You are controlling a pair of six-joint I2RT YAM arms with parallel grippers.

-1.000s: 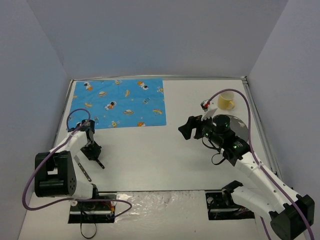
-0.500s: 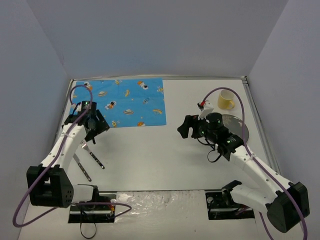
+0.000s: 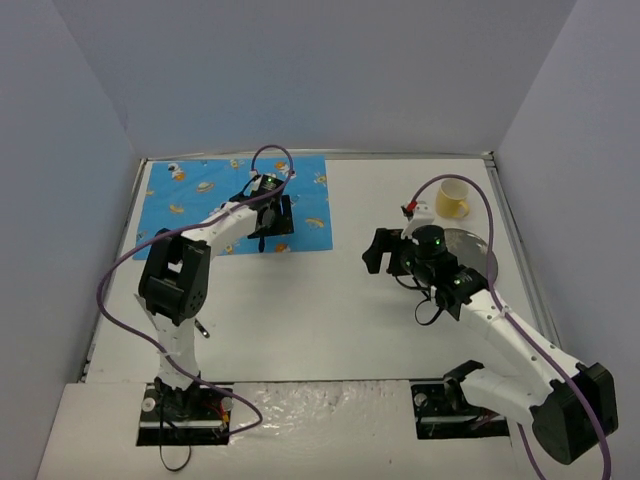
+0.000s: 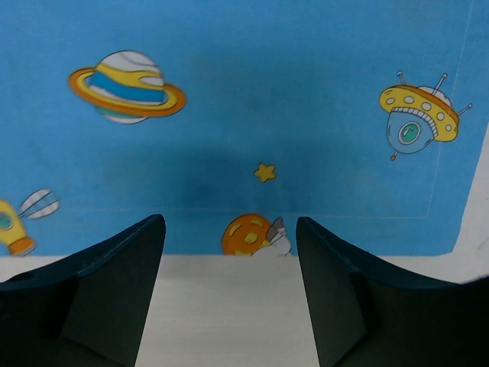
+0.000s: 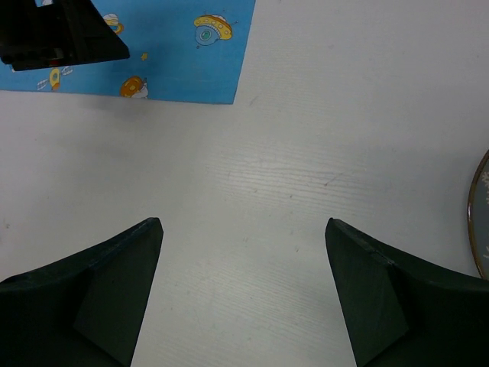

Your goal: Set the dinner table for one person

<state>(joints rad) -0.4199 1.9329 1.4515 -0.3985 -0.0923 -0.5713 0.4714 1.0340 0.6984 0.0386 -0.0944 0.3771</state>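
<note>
The white dinner table point(image 3: 300, 310) fills the top view. My left gripper point(image 3: 268, 222) is open and empty, low over the near edge of the blue cartoon-print mat point(image 3: 200, 200). In the left wrist view, the mat point(image 4: 290, 115) and its near edge lie between my open fingers point(image 4: 122, 290). My right gripper point(image 3: 378, 250) is open and empty over bare table; in the right wrist view point(image 5: 241, 252) nothing lies between its jaws. A grey plate point(image 3: 470, 245) and a yellow cup point(image 3: 452, 200) sit at the far right, behind the right arm.
A small end of a metal utensil point(image 3: 203, 327) shows beside the left arm's lower link; the rest is hidden. The right wrist view shows the mat's corner point(image 5: 191, 61), my left gripper point(image 5: 61, 34) and the plate rim point(image 5: 480, 222). Grey walls enclose the table.
My left arm has swung from the near left, by the cutlery, up and right to the mat's near right edge. The right gripper has hardly moved.
</note>
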